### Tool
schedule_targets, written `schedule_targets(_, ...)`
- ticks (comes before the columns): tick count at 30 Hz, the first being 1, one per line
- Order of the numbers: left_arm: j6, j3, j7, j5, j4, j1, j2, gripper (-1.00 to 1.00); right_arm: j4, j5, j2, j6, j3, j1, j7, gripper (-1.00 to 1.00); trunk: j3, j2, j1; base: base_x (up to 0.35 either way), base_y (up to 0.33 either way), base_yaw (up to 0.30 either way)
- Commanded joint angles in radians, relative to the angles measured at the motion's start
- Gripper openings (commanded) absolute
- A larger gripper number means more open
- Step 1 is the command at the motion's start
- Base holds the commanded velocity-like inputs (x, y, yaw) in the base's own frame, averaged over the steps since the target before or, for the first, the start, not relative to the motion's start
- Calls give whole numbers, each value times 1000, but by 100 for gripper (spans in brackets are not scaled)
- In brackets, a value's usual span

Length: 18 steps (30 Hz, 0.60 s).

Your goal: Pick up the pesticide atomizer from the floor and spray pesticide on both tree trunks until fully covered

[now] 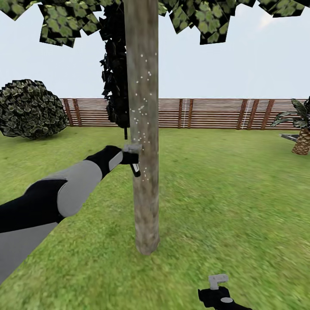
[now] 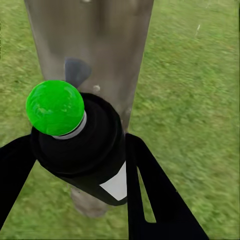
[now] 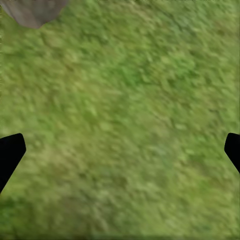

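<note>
1. The left gripper [image 1: 131, 158] squeezes the pesticide atomizer [image 2: 82, 145] right beside the tree trunk [image 1: 142, 129].
2. White pesticide [image 1: 140, 107] specks dot the trunk.
3. The right gripper [image 3: 120, 150] hangs wide open over the grass [image 3: 130, 115].

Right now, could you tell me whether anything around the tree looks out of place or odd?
Only the expected: white pesticide specks dot the tree trunk above the atomizer held by the left gripper. The lower trunk looks unspeckled.
</note>
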Motion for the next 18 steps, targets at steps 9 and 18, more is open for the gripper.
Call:
schedule_targets(9,-111,9,0,-7,-3,147,1,-100,3,1,-2,-6,-1,-1,-7,100,-2,-2,1,0,0,0)
schedule_targets(18,-290,9,0,-7,-4,376,5,-100,4,2,-5,-6,-1,91,-6,100,-2,-2,1,0,0,0)
